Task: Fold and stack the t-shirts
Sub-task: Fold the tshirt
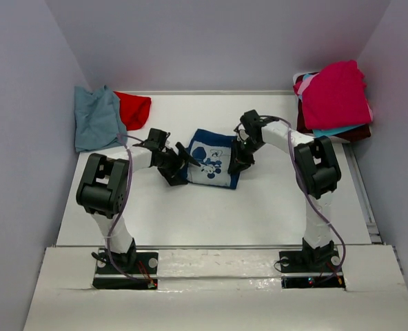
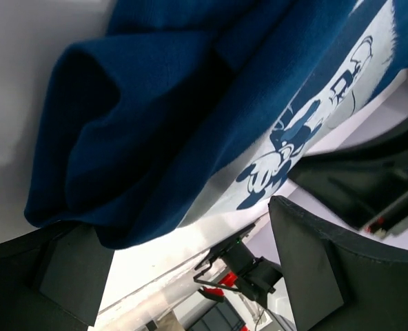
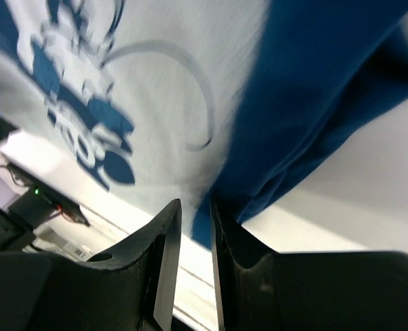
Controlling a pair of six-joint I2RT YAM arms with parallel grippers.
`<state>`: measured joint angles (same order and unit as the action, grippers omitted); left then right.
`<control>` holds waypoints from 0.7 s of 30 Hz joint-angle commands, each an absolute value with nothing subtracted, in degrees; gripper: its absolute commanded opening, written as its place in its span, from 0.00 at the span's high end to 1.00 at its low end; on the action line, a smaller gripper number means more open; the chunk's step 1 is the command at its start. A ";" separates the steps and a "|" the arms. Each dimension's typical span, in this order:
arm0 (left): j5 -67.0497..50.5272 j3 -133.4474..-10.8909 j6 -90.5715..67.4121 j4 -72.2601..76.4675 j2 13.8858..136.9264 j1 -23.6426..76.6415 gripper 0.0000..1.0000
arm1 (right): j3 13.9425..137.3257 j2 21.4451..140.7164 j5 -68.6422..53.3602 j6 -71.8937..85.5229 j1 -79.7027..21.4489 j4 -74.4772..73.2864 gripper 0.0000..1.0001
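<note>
A navy t-shirt [image 1: 214, 158] with a white cartoon-mouse print lies partly folded in the middle of the table. My left gripper [image 1: 176, 165] is at its left edge, open wide. In the left wrist view the bunched navy cloth [image 2: 156, 124] sits just beyond my left gripper [image 2: 190, 255], touching the left finger's tip. My right gripper [image 1: 240, 164] is at the shirt's right edge. In the right wrist view my right gripper [image 3: 196, 207] has its jaws close together, with the navy hem [image 3: 314, 103] running down between the tips.
A blue-grey tee [image 1: 97, 117] and a red tee [image 1: 134, 108] lie crumpled at the back left. At the back right a pile holds a magenta tee [image 1: 335, 93] over turquoise [image 1: 331, 129] and maroon [image 1: 355, 132] cloth. Walls enclose the table [image 1: 259, 214] on three sides.
</note>
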<state>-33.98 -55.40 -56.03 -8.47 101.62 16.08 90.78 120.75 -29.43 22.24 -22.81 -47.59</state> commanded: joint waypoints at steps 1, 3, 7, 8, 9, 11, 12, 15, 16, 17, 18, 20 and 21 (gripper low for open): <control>-33.14 -60.55 -54.06 -10.28 104.14 16.17 0.01 | 88.68 114.88 -32.69 21.71 -25.48 -48.16 0.70; -32.70 -63.27 -53.53 -11.24 106.16 16.17 0.01 | 88.68 114.00 -33.22 21.45 -26.89 -49.12 0.71; -31.55 -69.07 -52.30 -13.97 109.42 16.17 0.01 | 87.72 112.94 -33.31 22.23 -28.30 -48.35 0.71; -31.38 -70.74 -52.03 -14.24 110.21 16.17 0.01 | 87.63 113.03 -33.57 22.41 -29.00 -48.34 0.70; -30.94 -71.45 -52.03 -15.02 110.56 16.17 0.01 | 87.80 113.64 -33.57 22.50 -29.00 -48.25 0.71; -30.50 -73.56 -51.77 -15.90 111.44 16.17 0.01 | 87.80 114.78 -33.05 22.76 -29.71 -47.99 0.71; -30.41 -74.09 -51.68 -16.26 111.79 16.17 0.01 | 88.06 115.05 -32.35 22.94 -29.71 -47.81 0.71; -29.88 -75.58 -51.50 -17.05 112.50 15.64 0.01 | 90.60 116.45 -24.20 23.20 -29.71 -49.03 0.71; -29.88 -75.67 -51.42 -17.14 112.50 15.64 0.01 | 92.18 116.98 -21.73 23.46 -29.71 -50.70 0.71; -29.97 -75.76 -51.50 -17.14 112.41 15.64 0.01 | 95.76 118.20 -19.88 23.73 -29.71 -51.41 0.71; -29.80 -75.67 -51.33 -17.40 112.41 15.64 0.01 | 97.54 118.73 -17.78 24.77 -29.71 -52.03 0.71; -29.79 -75.41 -51.33 -17.14 112.24 15.64 0.01 | 103.32 120.49 -17.05 26.10 -28.22 -53.17 0.71; -29.71 -75.41 -51.24 -17.14 112.24 15.64 0.01 | 105.53 121.11 -16.62 26.63 -28.21 -53.61 0.71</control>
<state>-30.17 -73.67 -52.34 -15.57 112.66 16.01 95.18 119.20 -22.79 23.94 -29.50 -51.29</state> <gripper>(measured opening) 0.986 0.293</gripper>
